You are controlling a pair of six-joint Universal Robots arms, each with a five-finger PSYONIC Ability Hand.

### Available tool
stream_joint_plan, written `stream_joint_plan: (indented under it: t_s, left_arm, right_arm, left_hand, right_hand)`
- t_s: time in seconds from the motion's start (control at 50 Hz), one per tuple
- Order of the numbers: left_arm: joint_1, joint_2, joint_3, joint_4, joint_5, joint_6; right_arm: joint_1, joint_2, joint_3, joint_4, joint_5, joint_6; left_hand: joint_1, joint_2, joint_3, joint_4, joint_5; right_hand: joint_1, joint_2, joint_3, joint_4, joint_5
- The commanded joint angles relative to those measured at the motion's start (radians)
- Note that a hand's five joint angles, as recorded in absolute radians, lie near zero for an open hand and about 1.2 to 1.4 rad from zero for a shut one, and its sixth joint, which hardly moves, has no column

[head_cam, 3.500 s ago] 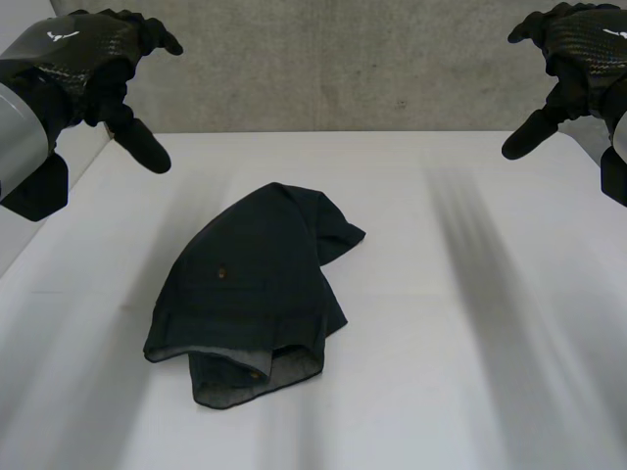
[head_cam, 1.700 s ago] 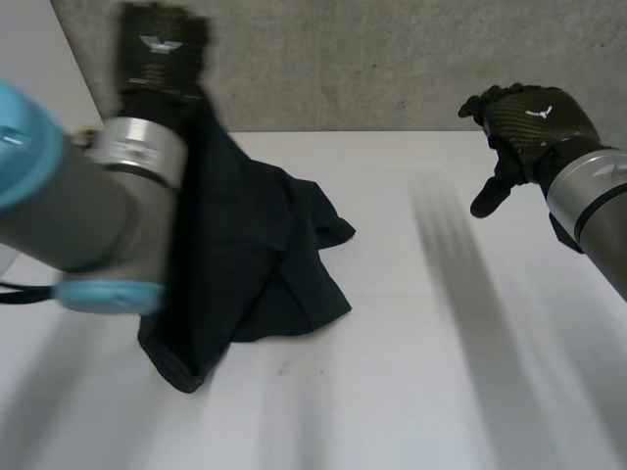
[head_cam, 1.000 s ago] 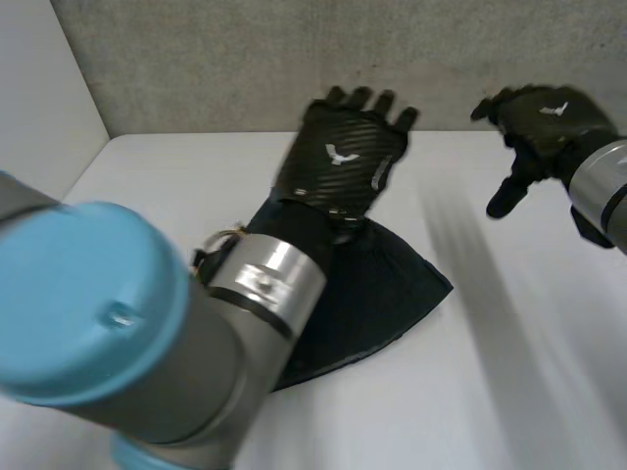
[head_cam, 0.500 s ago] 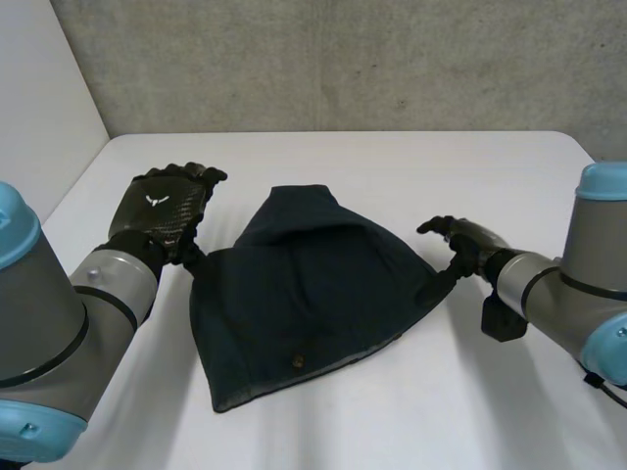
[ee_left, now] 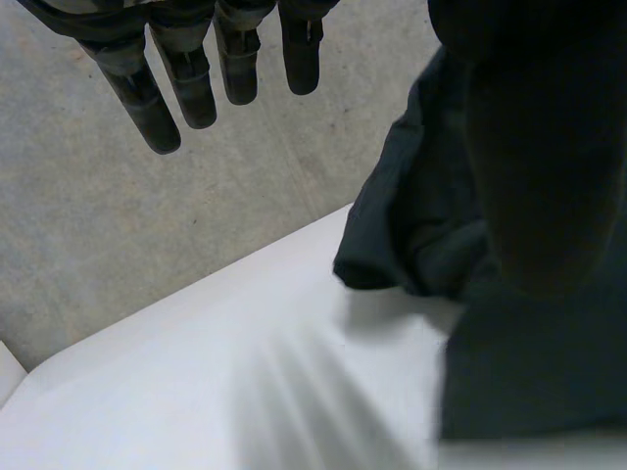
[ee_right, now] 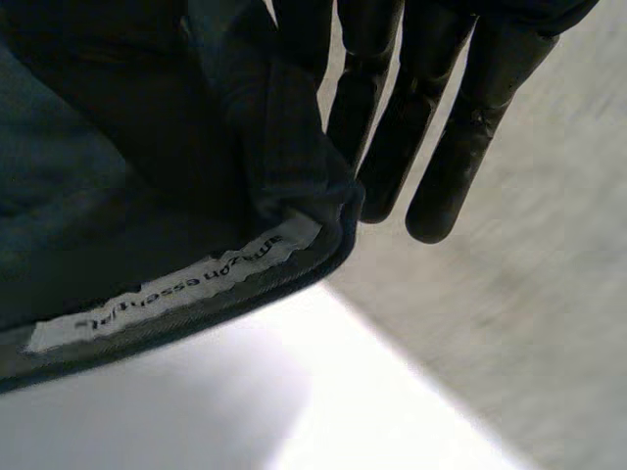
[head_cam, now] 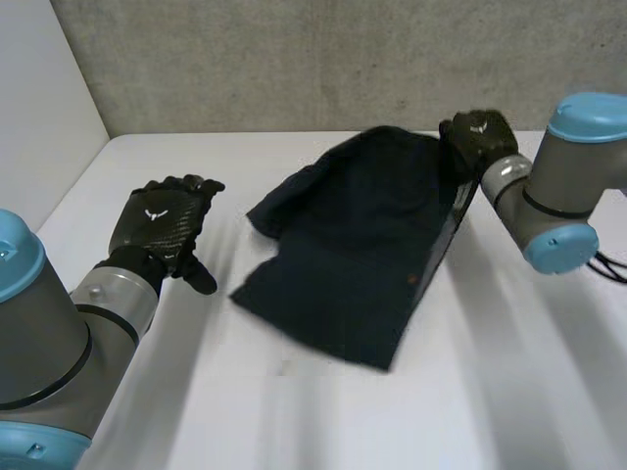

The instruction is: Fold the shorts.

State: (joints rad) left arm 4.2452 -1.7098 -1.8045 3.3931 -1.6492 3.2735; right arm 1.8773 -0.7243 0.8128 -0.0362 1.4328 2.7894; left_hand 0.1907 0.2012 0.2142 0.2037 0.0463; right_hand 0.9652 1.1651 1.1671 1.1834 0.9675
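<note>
Lower left, my left hand [head_cam: 157, 225] hovers empty, fingers [ee_left: 191, 83] straight and loose, apart from the dark shorts [head_cam: 358, 245]; these lie mid-frame, long axis slanting to the upper right, where my right hand [head_cam: 476, 137] pinches the labelled waistband [ee_right: 186, 287]; cloth hides its thumb.

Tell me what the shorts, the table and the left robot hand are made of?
The shorts look like soft cloth, dark and matte: they droop and crease, with a sewn-in label. The table seems a hard, smooth white board, maybe laminate, faintly shiny. The left robot hand has a fine woven pattern on its back, probably carbon fibre.
</note>
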Motion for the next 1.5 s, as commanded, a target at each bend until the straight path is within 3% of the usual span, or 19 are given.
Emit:
stream_joint_plan:
  t_s: [0.02,0.2,0.3,0.42,0.52,0.62,0.92,1.16,1.32,1.4,1.5]
  left_arm:
    - [0.005,-0.004,-0.007,0.012,0.000,0.000]
    - [0.002,-0.022,-0.004,0.022,0.002,0.005]
    - [0.005,-0.059,0.011,0.023,0.005,0.012]
    - [0.002,-0.152,0.057,0.012,0.046,0.014]
    - [-0.004,-0.231,0.088,0.012,0.117,0.015]
    - [-0.005,-0.298,0.128,0.017,0.150,0.017]
    - [-0.031,-0.482,0.275,0.012,0.151,0.077]
    - [-0.067,-0.525,0.340,0.014,0.147,0.077]
    - [-0.087,-0.525,0.359,0.014,0.143,0.072]
    - [-0.099,-0.522,0.369,0.012,0.143,0.074]
    - [-0.110,-0.415,0.363,-0.001,0.135,0.080]
  right_arm:
    - [0.011,0.060,-0.037,-0.175,0.005,-0.149]
    - [0.003,-0.181,0.221,-0.125,0.011,-0.107]
    - [0.000,-0.371,0.418,0.031,0.011,-0.024]
    - [0.006,-0.438,0.606,0.225,-0.029,0.105]
    - [0.013,-0.514,0.793,0.194,-0.116,0.156]
    - [0.023,-0.576,0.979,0.033,-0.181,0.171]
    - [0.109,-0.495,1.039,-0.140,-0.157,0.171]
    - [0.135,-0.393,0.987,-0.203,-0.081,0.151]
    - [0.144,-0.345,0.964,-0.254,-0.038,0.102]
    - [0.143,-0.345,0.953,-0.309,0.004,0.062]
    - [0.132,-0.406,0.933,-0.320,0.011,0.050]
  left_hand:
    - [-0.016,-0.027,-0.040,-0.029,-0.046]
    - [-0.012,-0.023,-0.036,-0.025,-0.043]
    - [0.014,0.003,-0.010,0.001,-0.016]
    - [0.081,0.071,0.058,0.068,0.051]
    - [0.099,0.089,0.076,0.086,0.069]
    - [0.158,0.147,0.134,0.145,0.128]
    - [0.448,0.438,0.425,0.435,0.418]
    - [0.933,0.922,0.909,0.920,0.903]
    - [1.206,1.195,1.182,1.193,1.175]
    - [1.206,1.195,1.182,1.193,1.175]
    - [1.206,1.195,1.182,1.193,1.175]
  right_hand:
    - [-0.791,-0.991,-0.993,-1.009,-0.967]
    - [-0.791,-0.991,-0.993,-1.009,-0.967]
    - [-0.791,-0.991,-0.993,-1.009,-0.967]
    - [-0.716,-0.916,-0.918,-0.934,-0.893]
    - [-0.687,-0.887,-0.889,-0.905,-0.863]
    - [-0.467,-0.667,-0.669,-0.685,-0.643]
    - [-0.378,-0.578,-0.580,-0.596,-0.555]
    - [-0.355,-0.555,-0.557,-0.573,-0.532]
    - [-0.120,-0.320,-0.322,-0.339,-0.297]
    - [0.430,0.230,0.228,0.211,0.253]
    - [0.431,0.231,0.229,0.213,0.254]
